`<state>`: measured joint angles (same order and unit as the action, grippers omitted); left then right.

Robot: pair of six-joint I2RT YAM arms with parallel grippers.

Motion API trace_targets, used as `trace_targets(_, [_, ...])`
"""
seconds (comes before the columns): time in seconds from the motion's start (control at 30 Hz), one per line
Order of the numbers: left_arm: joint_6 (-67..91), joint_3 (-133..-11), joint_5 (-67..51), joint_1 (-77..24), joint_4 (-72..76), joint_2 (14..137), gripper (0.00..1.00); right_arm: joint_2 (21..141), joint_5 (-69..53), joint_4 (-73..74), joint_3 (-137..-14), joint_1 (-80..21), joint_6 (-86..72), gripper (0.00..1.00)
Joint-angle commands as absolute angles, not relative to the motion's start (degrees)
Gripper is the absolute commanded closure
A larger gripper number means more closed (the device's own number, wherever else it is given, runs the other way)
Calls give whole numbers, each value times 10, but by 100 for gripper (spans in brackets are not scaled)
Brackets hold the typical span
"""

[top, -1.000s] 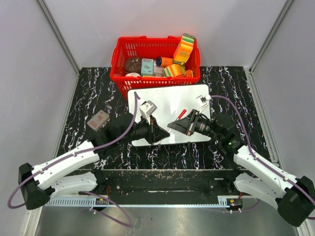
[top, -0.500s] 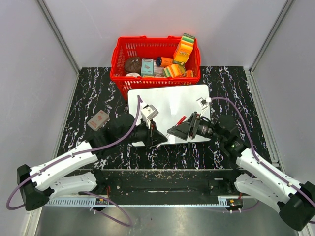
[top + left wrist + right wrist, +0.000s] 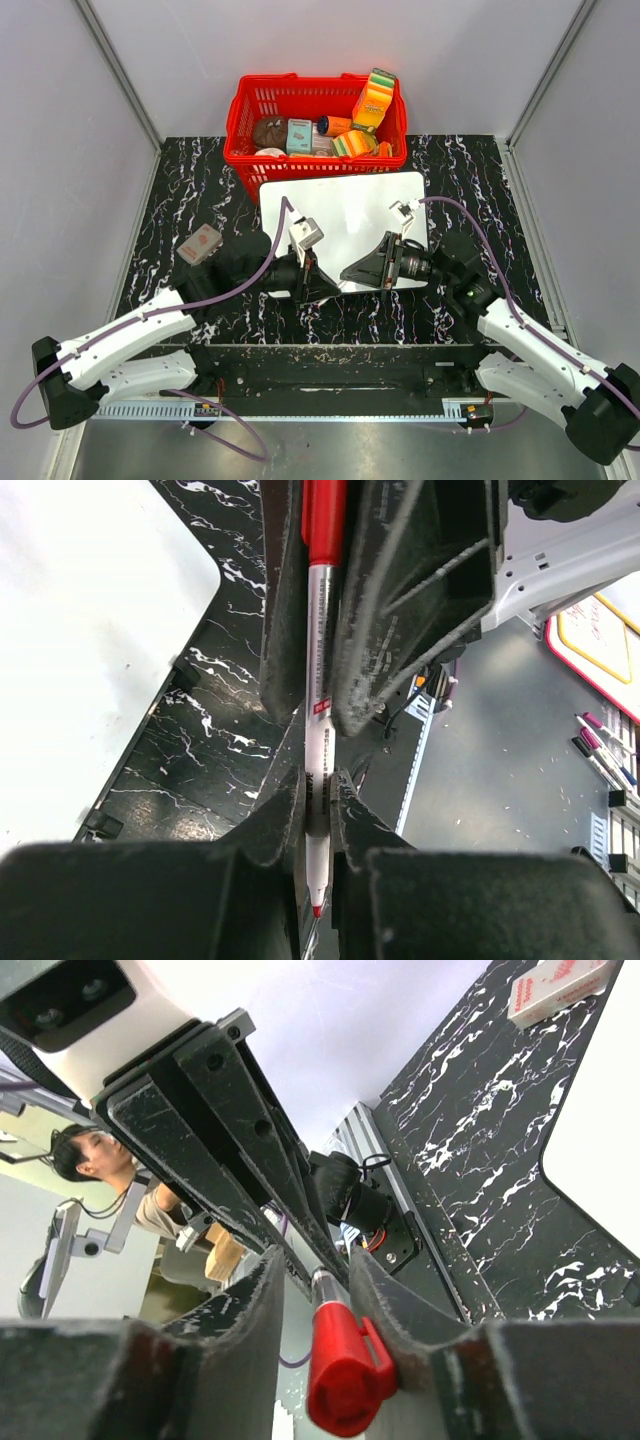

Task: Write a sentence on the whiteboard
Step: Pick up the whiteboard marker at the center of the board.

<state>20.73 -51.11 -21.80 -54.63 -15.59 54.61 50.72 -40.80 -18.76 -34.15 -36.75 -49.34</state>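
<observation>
Your left fingers (image 3: 283, 815) clamp the red marker (image 3: 320, 680) and your right fingers (image 3: 255, 1320) stand part open around its cap (image 3: 338, 1365) over the blank whiteboard (image 3: 350, 205) lying on the tabletop (image 3: 190, 190): regripping, apparently, so close the right fingers next.

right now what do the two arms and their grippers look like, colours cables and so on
The left arm and right arm have white shell links with black joints. A purple cable loops along each. The left gripper and right gripper are matte black and wedge-shaped, with scuffed flat fingers. A pale grey camera block tops each wrist.
</observation>
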Motion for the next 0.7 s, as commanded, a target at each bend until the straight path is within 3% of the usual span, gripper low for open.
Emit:
trace_targets(0.0, [198, -541, -231, -547, -148, 548, 100, 512, -429, -230, -345, -371, -502, 68])
trace_targets(0.27, [195, -540, -214, -547, -154, 543, 100, 525, -458, -236, -339, -370, -498, 71])
trace_targets(0.4, [196, -540, -214, -547, -154, 548, 100, 526, -459, -234, -339, -371, -494, 90])
trace_targets(0.43, [198, -538, -212, -547, -154, 547, 100, 527, -459, -233, -340, -371, -493, 91])
trace_targets(0.6, [198, -539, -209, -547, -157, 546, 100, 533, -476, -231, -342, -370, -484, 86])
trace_targets(0.67, [196, -538, -209, -548, -158, 546, 100, 533, -476, -227, -343, -370, -482, 71])
